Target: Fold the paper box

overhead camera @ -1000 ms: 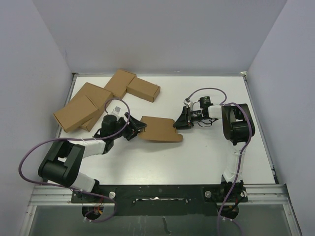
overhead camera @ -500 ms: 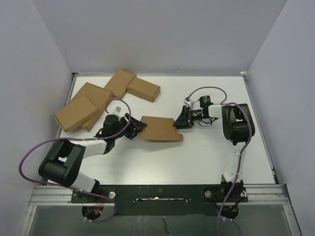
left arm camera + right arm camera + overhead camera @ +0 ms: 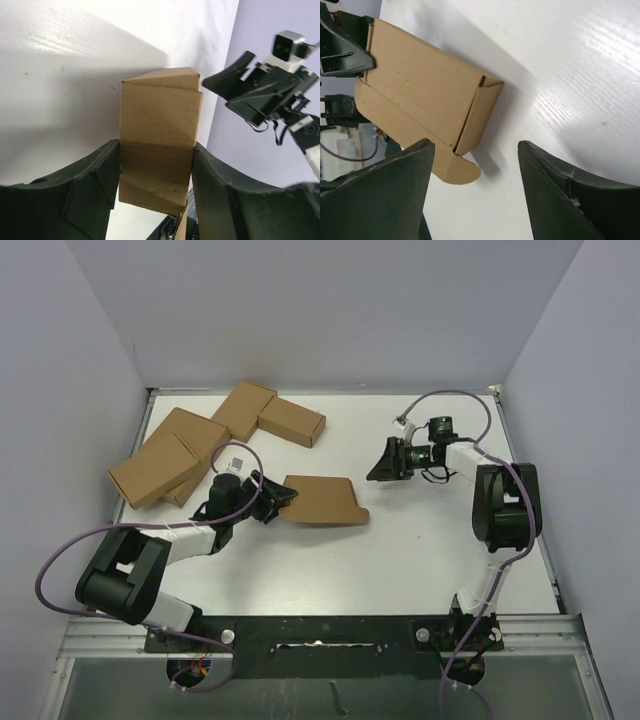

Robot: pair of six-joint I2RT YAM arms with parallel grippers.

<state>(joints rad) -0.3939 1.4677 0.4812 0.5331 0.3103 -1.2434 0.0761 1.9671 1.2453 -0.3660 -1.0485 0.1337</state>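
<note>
The paper box (image 3: 322,500) is a flat brown carton held up above mid-table, with a rounded tab sticking out at its near right corner (image 3: 455,172). My left gripper (image 3: 282,500) is shut on the box's left end; in the left wrist view both black fingers (image 3: 95,185) press against the sides of the cardboard (image 3: 159,135). My right gripper (image 3: 378,462) hovers to the right of the box, apart from it, jaws open and holding nothing. In the right wrist view the box (image 3: 420,95) lies ahead of the open fingers (image 3: 395,190).
A cluster of several brown cartons (image 3: 205,440) sits at the back left, close behind my left arm. White table surface (image 3: 420,540) spreads around the box. Pale grey walls enclose the table on three sides.
My right gripper let go of the box's right end, opened, and pulled back up and to the right. My left gripper closed on the box's left end and stays there.
</note>
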